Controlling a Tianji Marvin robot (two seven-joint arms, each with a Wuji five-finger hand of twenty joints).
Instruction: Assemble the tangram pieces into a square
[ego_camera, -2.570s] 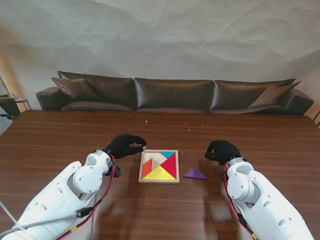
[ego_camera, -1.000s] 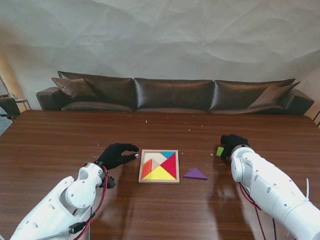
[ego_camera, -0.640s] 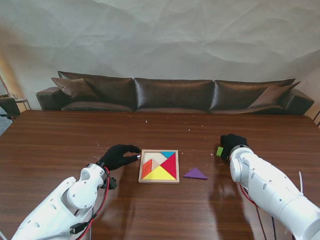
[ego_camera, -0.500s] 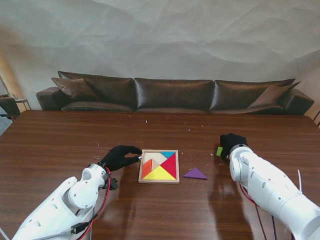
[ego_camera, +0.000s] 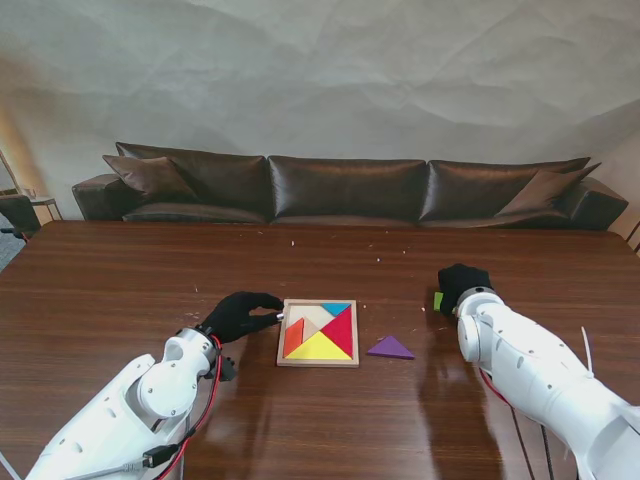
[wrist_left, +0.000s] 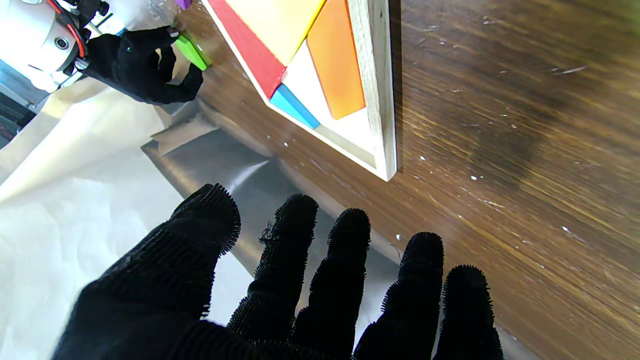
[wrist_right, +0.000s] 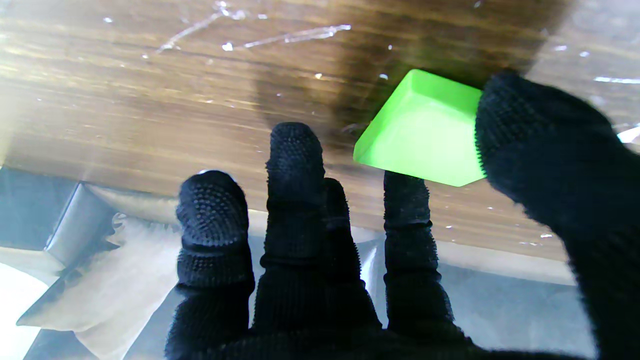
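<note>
Stand view shows my left hand (ego_camera: 240, 315), fingers spread and empty, now hovering just beside the wooden tray (ego_camera: 317, 361) at its nine o'clock, while farther off at two o'clock my right hand (ego_camera: 462, 287) has pinched up the green piece (ego_camera: 438, 300), leaving the purple triangle (ego_camera: 390, 348) still outside.

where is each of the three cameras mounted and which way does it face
Stand view: above the shoulders, looking down at the table and the sofa beyond; both white arms show, with the left robot hand and right robot hand.
Left wrist view: along spread fingers past a corner of the wooden tray.
Right wrist view: along fingers pinching the green piece.
Shared: tray in stand and left wrist views; green piece in all three.
</note>
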